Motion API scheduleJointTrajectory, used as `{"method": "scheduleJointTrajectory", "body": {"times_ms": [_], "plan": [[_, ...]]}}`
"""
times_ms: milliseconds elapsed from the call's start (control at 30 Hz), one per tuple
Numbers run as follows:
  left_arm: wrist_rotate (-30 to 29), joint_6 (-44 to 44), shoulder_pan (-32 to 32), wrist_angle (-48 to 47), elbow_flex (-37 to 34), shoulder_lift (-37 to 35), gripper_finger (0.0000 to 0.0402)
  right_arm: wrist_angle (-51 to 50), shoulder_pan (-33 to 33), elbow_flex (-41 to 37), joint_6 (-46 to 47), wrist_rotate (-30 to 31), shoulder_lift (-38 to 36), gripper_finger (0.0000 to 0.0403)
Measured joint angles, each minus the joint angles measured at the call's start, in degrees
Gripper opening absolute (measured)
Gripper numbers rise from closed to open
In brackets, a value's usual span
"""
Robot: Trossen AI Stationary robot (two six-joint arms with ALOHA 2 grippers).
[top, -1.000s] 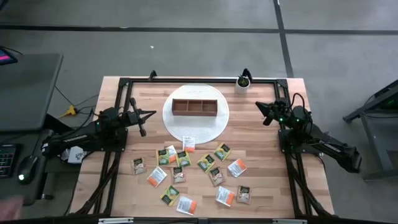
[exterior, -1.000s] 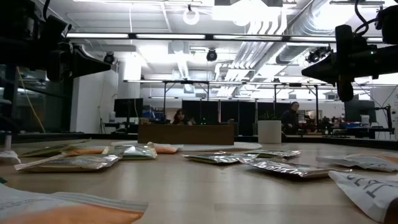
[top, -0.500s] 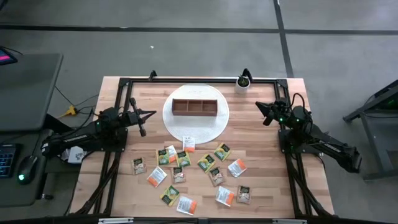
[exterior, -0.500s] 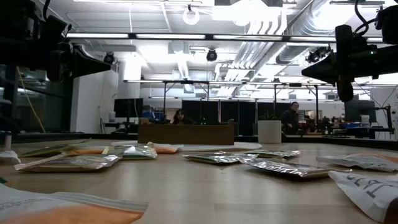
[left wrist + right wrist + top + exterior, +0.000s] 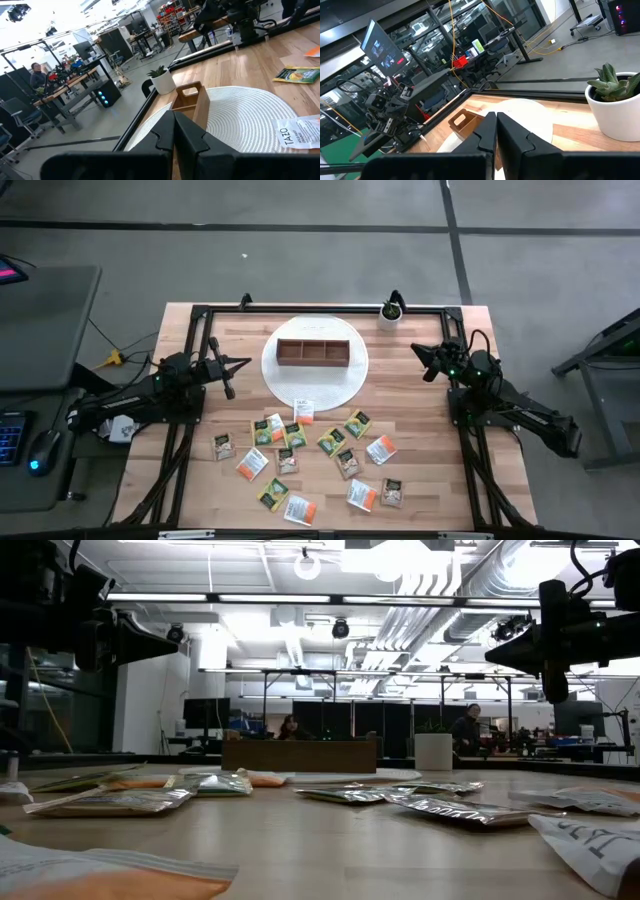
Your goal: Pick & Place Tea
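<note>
Showing all tea sachets [image 5: 300, 450] only overhead; left end effector [image 5: 246, 363], right end effector [image 5: 416, 348] clenched, empty.

I am seeing a wooden box [image 5: 313, 352] sitting on a round white mat [image 5: 350, 385], a potted plant [image 5: 391, 311] standing nearby.

You get even, bright overhead light in the high view; the table [image 5: 430, 460] shows only faint soft shadows under the arms. In the low view your ceiling lights [image 5: 400, 565] blow out to white glare, and both arms read as dark silhouettes against them. Nearest sachets [image 5: 90, 875] at the bottom edge are blurred, out of focus; the mid-distance ones are sharper. Wrist views are well lit; own fingers [image 5: 175, 145] look soft up close, straight lines bend toward the edges.
</note>
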Motion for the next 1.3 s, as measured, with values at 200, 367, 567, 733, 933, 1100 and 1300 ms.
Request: {"method": "scheduleJointTrajectory", "body": {"times_ms": [200, 367, 567, 733, 933, 1100, 1300], "plan": [[0.00, 0.00, 0.00, -0.01, 0.01, 0.00, 0.0001, 0.01, -0.01, 0.00, 0.00, -0.01, -0.01, 0.0008], [0.00, 0.01, 0.00, -0.02, 0.00, 0.00, 0.0001, -0.01, -0.01, 0.02, 0.00, 0.01, 0.00, 0.0010], [0.00, -0.01, -0.01, -0.01, 0.00, 0.00, 0.0001, 0.00, -0.01, 0.01, 0.00, 0.01, -0.01, 0.0007], [0.00, 0.01, 0.00, -0.02, -0.01, 0.00, 0.0001, -0.01, -0.01, 0.02, 0.00, 0.01, 0.00, 0.0010], [0.00, 0.02, 0.01, -0.02, -0.01, 0.00, 0.0001, 0.00, 0.00, 0.00, 0.00, 0.01, 0.00, 0.0007], [0.00, 0.02, 0.01, 0.01, 0.00, 0.00, 0.0001, 0.50, -0.01, 0.00, 0.03, 0.84, -0.02, 0.0010], [0.00, 0.00, -0.01, 0.01, 0.01, 0.00, 0.0001, 2.18, 0.01, 0.00, 7.53, -0.12, 0.14, 0.0005]]}}
